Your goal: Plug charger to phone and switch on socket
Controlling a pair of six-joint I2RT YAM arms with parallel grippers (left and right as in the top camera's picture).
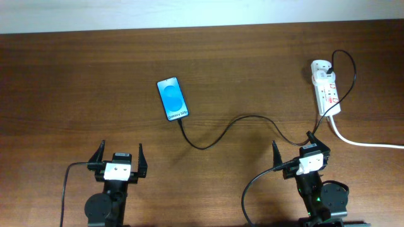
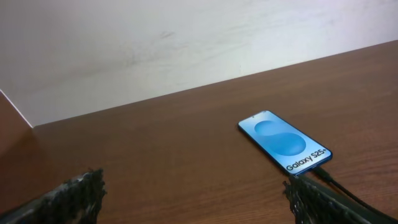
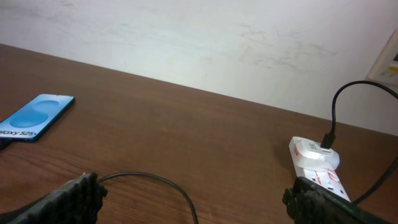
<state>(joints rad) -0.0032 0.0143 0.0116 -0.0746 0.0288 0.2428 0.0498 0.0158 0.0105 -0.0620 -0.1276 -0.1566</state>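
The phone lies flat on the table, blue screen up; it also shows in the left wrist view and the right wrist view. The charger, a thin black cable, runs from the phone's near end across the table to the socket at the far right; its plug sits in the strip's far end. My left gripper is open and empty, near the front edge, well short of the phone. My right gripper is open and empty, just in front of the socket, with the cable passing below its fingers.
The socket's thick white cord runs off the right edge. A white wall stands behind the table's far edge. Each arm's thicker black cable loops beside its base.
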